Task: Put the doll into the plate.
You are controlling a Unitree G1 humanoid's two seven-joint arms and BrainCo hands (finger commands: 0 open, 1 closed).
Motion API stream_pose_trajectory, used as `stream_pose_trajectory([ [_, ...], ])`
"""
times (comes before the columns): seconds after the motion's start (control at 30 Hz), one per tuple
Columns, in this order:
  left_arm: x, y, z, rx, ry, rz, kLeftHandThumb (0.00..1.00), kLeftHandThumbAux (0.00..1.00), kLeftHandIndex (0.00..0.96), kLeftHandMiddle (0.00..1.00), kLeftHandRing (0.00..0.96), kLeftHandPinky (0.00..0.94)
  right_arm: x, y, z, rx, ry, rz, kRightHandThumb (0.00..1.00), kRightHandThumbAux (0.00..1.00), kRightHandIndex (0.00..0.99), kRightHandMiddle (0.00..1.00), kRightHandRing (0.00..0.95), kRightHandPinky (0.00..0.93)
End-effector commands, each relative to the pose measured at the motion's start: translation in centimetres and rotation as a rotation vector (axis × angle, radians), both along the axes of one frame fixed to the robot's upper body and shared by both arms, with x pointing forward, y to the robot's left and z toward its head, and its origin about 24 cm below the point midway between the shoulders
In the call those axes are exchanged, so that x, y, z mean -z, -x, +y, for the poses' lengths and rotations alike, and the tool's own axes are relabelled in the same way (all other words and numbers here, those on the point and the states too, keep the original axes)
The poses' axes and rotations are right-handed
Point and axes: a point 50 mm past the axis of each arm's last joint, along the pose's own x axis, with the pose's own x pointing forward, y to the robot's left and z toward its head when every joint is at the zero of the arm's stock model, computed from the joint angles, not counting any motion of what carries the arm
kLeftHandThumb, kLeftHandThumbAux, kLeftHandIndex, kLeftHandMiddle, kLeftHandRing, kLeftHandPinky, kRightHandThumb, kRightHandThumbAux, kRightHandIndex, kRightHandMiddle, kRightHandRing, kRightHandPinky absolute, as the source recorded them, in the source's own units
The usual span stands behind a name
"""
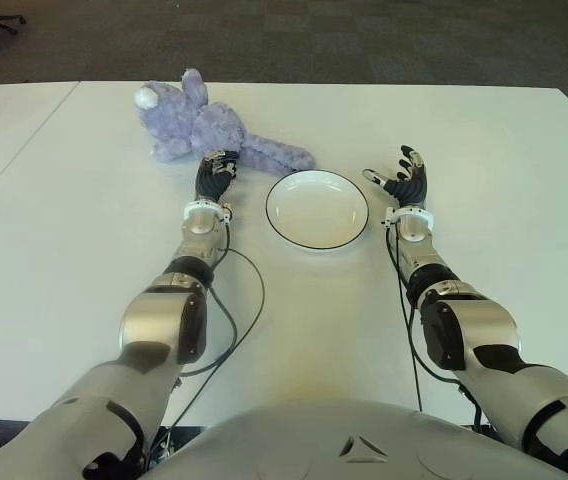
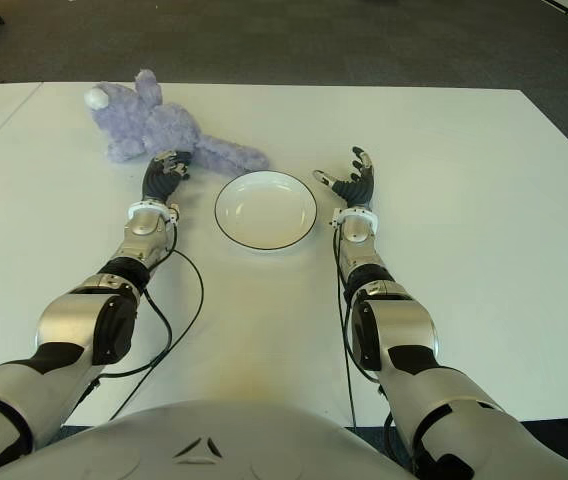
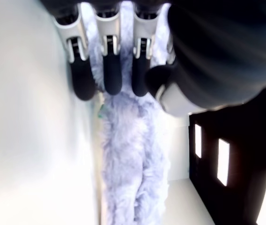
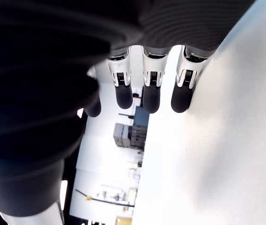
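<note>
Reaching forward on my left, I have the left hand [image 1: 216,170] right at the doll [image 1: 204,130], fingertips at the plush where its body meets the leg that trails toward the plate [image 1: 317,209]. From the wrist camera the fingers [image 3: 107,75] hang extended over the purple fur with the thumb set apart from them; nothing is gripped, and I cannot tell whether the tips actually press into the plush. The doll lies on its side near the far edge of the table [image 1: 484,140], head toward the far left, one leg stretched toward the plate and stopping just short of its rim. The plate sits near the middle of the table, between my two hands, white with a dark rim and nothing in it. My right hand [image 1: 401,180] shows just beside the plate on its right side, fingers spread and slightly raised, holding nothing; its wrist camera shows the straight fingers [image 4: 151,96] over bare tabletop. A dark cable [image 1: 244,300] loops on the table beside my left forearm.
</note>
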Motion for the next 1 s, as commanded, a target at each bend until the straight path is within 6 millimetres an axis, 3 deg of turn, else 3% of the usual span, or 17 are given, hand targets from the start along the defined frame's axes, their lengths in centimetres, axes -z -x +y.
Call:
stream_pose_trajectory([
  [0.03, 6.4, 5.2, 0.4, -0.06, 0.124, 0.282, 0.692, 0.727, 0.4, 0.235, 0.266, 0.314, 8.7, 6.9, 0.1, 0.029, -0.027, 0.421, 0.0, 0.854, 0.137, 0.103, 0.101, 0.137],
  [0.47, 6.4, 5.5, 1.1, -0.238, 0.235, 0.23, 0.693, 0.728, 0.399, 0.241, 0.275, 0.31, 8.7, 7.0, 0.2, 0.024, -0.024, 0.422, 0.0, 0.836, 0.125, 0.102, 0.098, 0.129],
  [0.6, 6.0, 5.4, 2.4, -0.354, 0.262, 0.194, 0.697, 0.728, 0.399, 0.226, 0.263, 0.307, 8.7, 7.0, 0.3, 0.024, -0.026, 0.421, 0.0, 0.837, 0.122, 0.099, 0.094, 0.124],
  [0.73, 4.6, 4.7, 4.2, -0.467, 0.237, 0.117, 0.699, 0.727, 0.399, 0.219, 0.253, 0.284, 8.7, 6.9, 0.3, 0.023, -0.031, 0.417, 0.0, 0.841, 0.123, 0.098, 0.09, 0.123],
  [1.0, 2.3, 3.4, 5.7, -0.56, 0.207, 0.007, 0.702, 0.725, 0.4, 0.213, 0.247, 0.281, 8.7, 6.9, 0.4, 0.022, -0.037, 0.413, 0.0, 0.853, 0.117, 0.094, 0.089, 0.127],
])
